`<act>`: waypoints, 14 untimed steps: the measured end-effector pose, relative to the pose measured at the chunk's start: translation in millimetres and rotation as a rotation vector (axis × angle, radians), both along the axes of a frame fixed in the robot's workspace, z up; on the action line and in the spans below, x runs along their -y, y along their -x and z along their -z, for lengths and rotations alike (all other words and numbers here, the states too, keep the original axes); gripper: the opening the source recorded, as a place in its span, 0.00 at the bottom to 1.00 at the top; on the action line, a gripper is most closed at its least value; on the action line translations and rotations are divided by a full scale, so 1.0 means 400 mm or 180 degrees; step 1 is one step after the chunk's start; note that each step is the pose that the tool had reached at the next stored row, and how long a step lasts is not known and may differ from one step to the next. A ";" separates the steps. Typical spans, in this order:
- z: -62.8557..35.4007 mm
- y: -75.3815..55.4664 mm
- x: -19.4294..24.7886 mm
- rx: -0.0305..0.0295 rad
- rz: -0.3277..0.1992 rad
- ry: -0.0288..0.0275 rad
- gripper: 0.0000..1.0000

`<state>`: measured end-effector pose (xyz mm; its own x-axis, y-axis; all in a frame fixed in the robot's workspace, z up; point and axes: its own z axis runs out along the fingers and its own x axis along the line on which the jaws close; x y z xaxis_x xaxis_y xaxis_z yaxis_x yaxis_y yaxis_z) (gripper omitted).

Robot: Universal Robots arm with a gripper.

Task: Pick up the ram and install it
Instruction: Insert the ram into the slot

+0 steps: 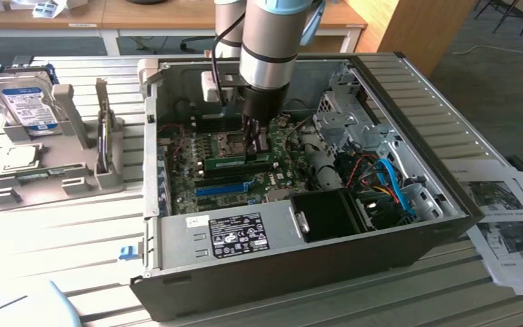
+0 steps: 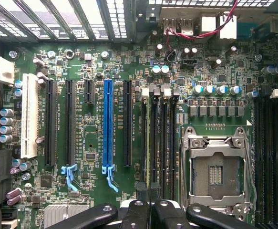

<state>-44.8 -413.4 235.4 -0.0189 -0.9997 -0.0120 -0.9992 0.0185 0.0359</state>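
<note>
Ram stands on edge in a slot beside the CPU socket, inside the case. Gripper sits at its near end, jaws narrow and apparently clamped on its top edge. Pick-up done; full seating not confirmed.

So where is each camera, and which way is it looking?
Exterior view: off the arm, high up, looking down into the open computer case; the arm and gripper show.
Wrist view: on the wrist, facing straight at the motherboard; the gripper shows.
Both see the blue slot and the gripper.
</note>
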 end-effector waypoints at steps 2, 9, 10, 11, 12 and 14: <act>0.000 0.001 0.000 0.0000 0.0000 0.0000 0.11; 0.002 0.001 0.000 0.0000 0.0000 0.0000 0.11; 0.002 0.001 0.000 0.0000 0.0000 0.0000 0.11; 0.003 0.001 0.000 0.0000 0.0000 0.0000 0.11; 0.007 0.001 0.000 0.0000 0.0000 0.0000 0.11; 0.010 0.001 0.000 0.0000 0.0000 0.0000 0.11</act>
<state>-45.3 -413.4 231.3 -0.0188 -0.9998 -0.0120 -0.9992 0.0184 0.0359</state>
